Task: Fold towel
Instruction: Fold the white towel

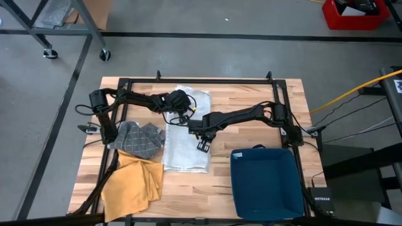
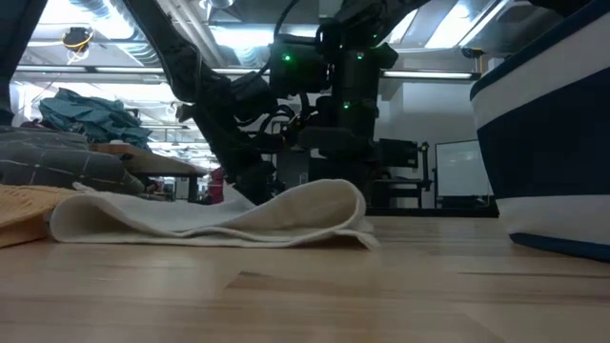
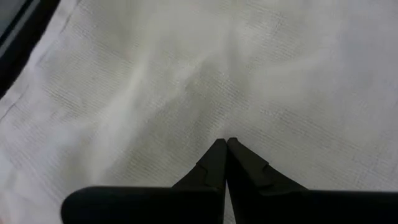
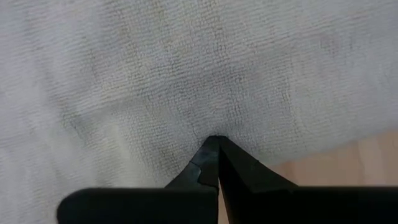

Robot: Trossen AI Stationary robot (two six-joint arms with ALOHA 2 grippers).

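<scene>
Under both hands, left (image 3: 225, 144) and right (image 4: 214, 142) (fingers pressed together, tips on cloth), the white towel (image 1: 185, 135).

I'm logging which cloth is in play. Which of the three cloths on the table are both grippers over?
The white towel in the middle: both the left gripper and right gripper are over it, shut. The grey checked cloth and yellow cloth lie untouched beside it.

Wooden table (image 1: 251, 100), butcher-block top, carrying:
- white towel (image 1: 185, 147), under both grippers (image 1: 202, 145), with an edge folded over
- grey checked cloth (image 1: 139, 138), left of them
- yellow cloth (image 1: 130, 182), beside the grey one
- blue bin (image 1: 264, 182), right of them
</scene>
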